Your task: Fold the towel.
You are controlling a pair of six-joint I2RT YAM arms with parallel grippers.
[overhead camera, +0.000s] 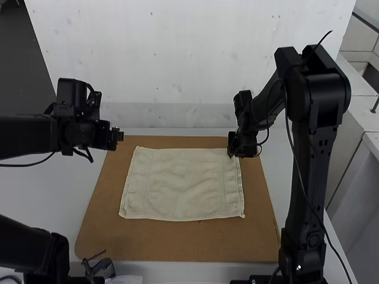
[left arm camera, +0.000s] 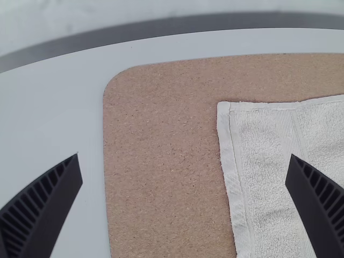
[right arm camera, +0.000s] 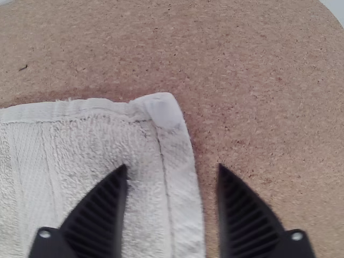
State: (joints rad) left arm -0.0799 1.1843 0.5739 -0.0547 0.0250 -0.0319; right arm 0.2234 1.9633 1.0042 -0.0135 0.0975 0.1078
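A cream rectangular terry towel lies spread on a brown board, presumably so corners can be pinched. The right gripper, fingers apart, straddles its right edge near the far corner; the left gripper, fingers apart, waits near the far left corner.

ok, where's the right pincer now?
In the high view, the right pincer is at the towel's far right corner; in the right wrist view its open fingers flank the side hem.
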